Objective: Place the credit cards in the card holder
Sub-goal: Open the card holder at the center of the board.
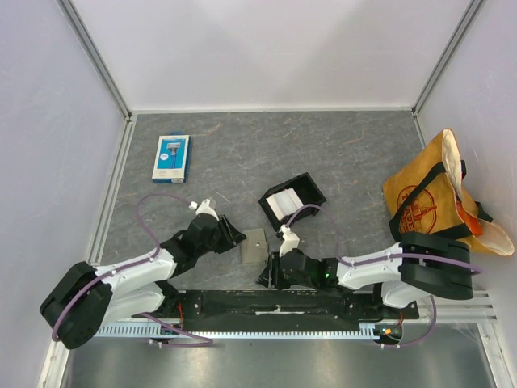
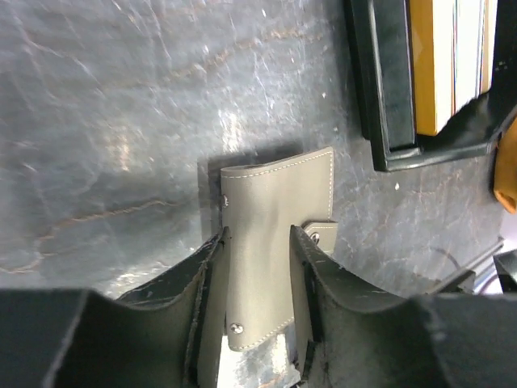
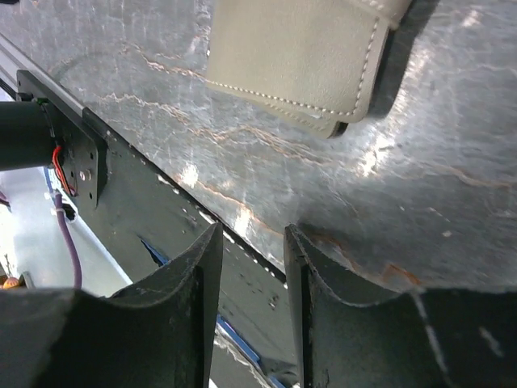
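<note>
Left tool is sitting with jaws apart, at the left edge of the card holder, which is lying folded on the tabletop. Right tool is hovering just beside the holder, apart, empty. Credit cards are waiting in the black tray beyond the holder. Judging none loaded; all remaining.

Card holder looks like matt grey-tan leathery stuff, fine grain, with pale stitching round the edge and small shiny metal studs. Table is a dark, veined, stone-look surface with a slight sheen where the light hits. Left end effector is matt black plastic, pretty scuffed. Bag at the right of the top view looks like mustard cloth.
</note>
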`<state>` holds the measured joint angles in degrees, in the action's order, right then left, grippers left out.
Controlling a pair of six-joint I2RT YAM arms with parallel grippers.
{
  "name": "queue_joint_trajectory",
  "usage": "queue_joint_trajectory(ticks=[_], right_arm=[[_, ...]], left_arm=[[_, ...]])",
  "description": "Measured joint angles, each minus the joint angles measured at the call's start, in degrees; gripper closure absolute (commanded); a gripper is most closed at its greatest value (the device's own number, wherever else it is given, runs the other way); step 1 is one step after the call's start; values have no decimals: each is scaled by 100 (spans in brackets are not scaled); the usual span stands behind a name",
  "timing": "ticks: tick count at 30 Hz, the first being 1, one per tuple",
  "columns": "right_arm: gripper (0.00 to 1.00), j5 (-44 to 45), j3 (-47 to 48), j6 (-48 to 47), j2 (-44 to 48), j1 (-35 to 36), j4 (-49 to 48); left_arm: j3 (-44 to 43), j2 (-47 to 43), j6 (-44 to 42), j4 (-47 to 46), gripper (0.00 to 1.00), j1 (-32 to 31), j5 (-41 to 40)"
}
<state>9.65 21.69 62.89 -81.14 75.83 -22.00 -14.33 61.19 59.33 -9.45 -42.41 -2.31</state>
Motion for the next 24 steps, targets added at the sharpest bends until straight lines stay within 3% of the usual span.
queue_joint_trajectory(ticks=[4, 8, 14, 18, 24], right_arm=[[52, 160, 214, -76, -114, 35, 173], [48, 553, 188, -260, 529, 17, 844], [47, 669, 46, -693, 1539, -732, 1110], [47, 472, 46, -929, 1204, -1239, 951], [49, 35, 175, -1078, 282, -1346, 485]], left_arm=[[-203, -289, -632, 619, 40, 275, 90], [-232, -750, -994, 1235, 29, 297, 251], [155, -1217, -1069, 1272, 27, 315, 647], [240, -944, -1067, 855, 27, 319, 894], [55, -179, -1078, 240, 31, 321, 1117]])
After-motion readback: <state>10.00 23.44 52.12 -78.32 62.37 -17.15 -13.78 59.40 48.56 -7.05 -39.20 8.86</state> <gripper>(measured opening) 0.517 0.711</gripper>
